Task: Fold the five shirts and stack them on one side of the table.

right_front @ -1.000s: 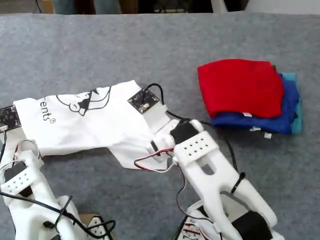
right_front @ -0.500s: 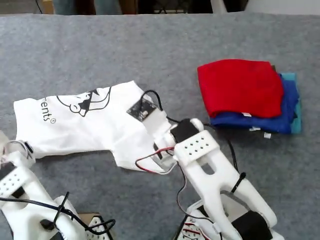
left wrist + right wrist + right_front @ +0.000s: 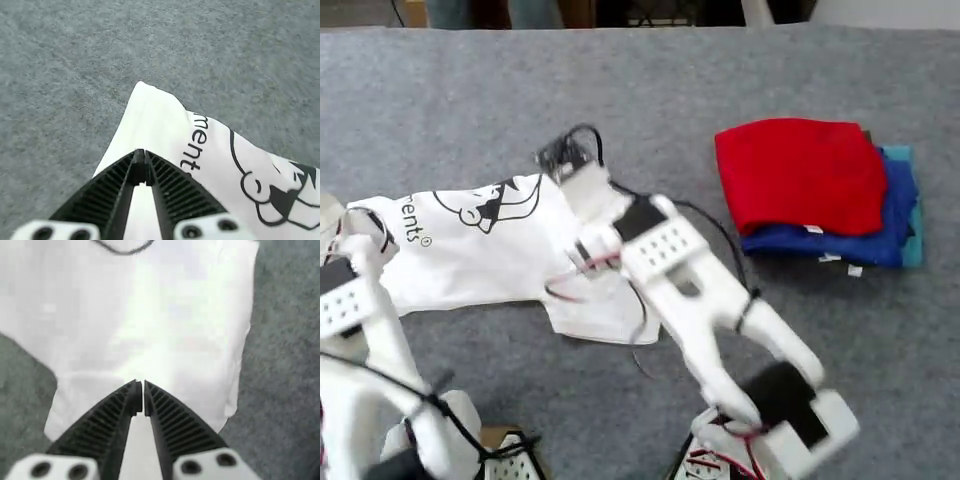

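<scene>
One white shirt lies folded in half lengthwise, print up, on the grey tabletop. The left gripper is over its corner beside the lettering, jaws pressed together, and the right gripper is over the plain cloth toward its other end, jaws all but touching; neither pinches fabric. Well apart from the white shirt, beyond that other end, a folded red shirt rests on a folded blue shirt, with a teal shirt edging out beneath.

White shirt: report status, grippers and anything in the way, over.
Left gripper shut above white shirt edge. Right gripper shut above it too. Shirt folded in half. Folded stack apart, not in the way.
</scene>
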### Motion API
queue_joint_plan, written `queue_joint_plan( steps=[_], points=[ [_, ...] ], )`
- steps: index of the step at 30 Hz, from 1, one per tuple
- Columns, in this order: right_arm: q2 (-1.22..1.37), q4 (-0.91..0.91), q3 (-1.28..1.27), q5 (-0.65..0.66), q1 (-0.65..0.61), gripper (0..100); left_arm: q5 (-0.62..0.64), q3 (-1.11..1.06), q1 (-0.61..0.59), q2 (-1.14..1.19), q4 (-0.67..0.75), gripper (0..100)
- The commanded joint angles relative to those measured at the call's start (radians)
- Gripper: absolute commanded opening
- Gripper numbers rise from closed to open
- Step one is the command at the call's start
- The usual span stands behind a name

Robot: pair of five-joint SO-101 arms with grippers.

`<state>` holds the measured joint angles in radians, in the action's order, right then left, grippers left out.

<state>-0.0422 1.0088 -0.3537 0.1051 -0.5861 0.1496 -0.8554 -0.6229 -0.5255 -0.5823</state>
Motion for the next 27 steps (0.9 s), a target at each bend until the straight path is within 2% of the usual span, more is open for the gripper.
queue_joint_plan(
  steps=[1,4,8,12,15,18,24,27],
  points=[
    [0.177,-0.017,0.282,-0.015,0.043,1.5,0.061,0.073,-0.027,0.221,0.247,3],
    [0.364,-0.008,0.486,-0.017,0.074,1.5,0.069,0.119,-0.059,0.402,0.371,3],
    [0.607,0.023,0.757,-0.014,0.112,1.5,0.068,0.199,-0.11,0.572,0.419,3],
    [0.866,0.028,1.004,-0.008,0.186,1.5,0.066,0.248,-0.114,0.601,0.43,3],
    [1.035,0.072,1.19,-0.008,0.242,1.5,-0.018,0.246,-0.087,0.603,0.431,3],
    [1.139,0.216,1.403,-0.008,0.255,1.5,-0.081,0.245,-0.082,0.603,0.423,3],
    [1.248,0.554,1.851,-0.006,0.167,1.5,-0.025,0.234,-0.114,0.592,0.423,3],
    [1.277,0.689,2.038,0.048,0.11,1.5,-0.006,0.243,-0.137,0.589,0.397,3]
  ],
)
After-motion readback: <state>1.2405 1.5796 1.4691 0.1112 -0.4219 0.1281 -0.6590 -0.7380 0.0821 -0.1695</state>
